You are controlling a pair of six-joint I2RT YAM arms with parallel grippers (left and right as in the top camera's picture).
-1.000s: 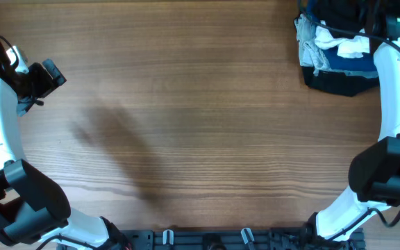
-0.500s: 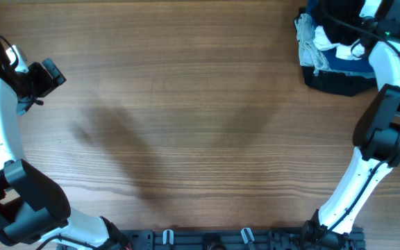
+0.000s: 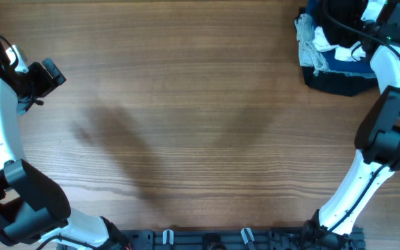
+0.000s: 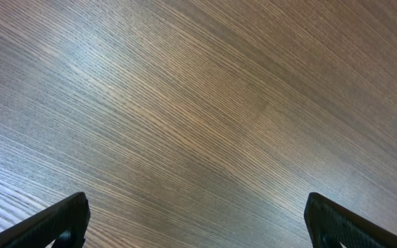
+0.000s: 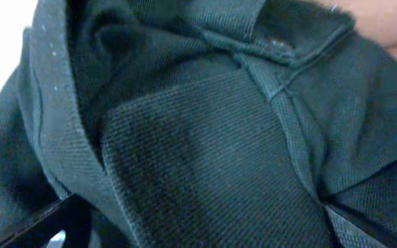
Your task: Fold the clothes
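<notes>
So, left side first: the left end effector [image 4: 197,224] hangs over the wooden bench [image 3: 186,104] at the upper left of the overhead view, fingers spread wide, only wood grain showing between them. The middle of the bench is wood with a couple of soft shadows. In the upper right corner sits the heap of white, grey and blue garments [image 3: 317,40], with the black T-shirt [image 5: 205,131] bunched up in it. The right end effector [image 5: 205,220] is right up against that dark cloth, fingers spread wide too, not pinching it. Can't tell if it's actually touching.
</notes>
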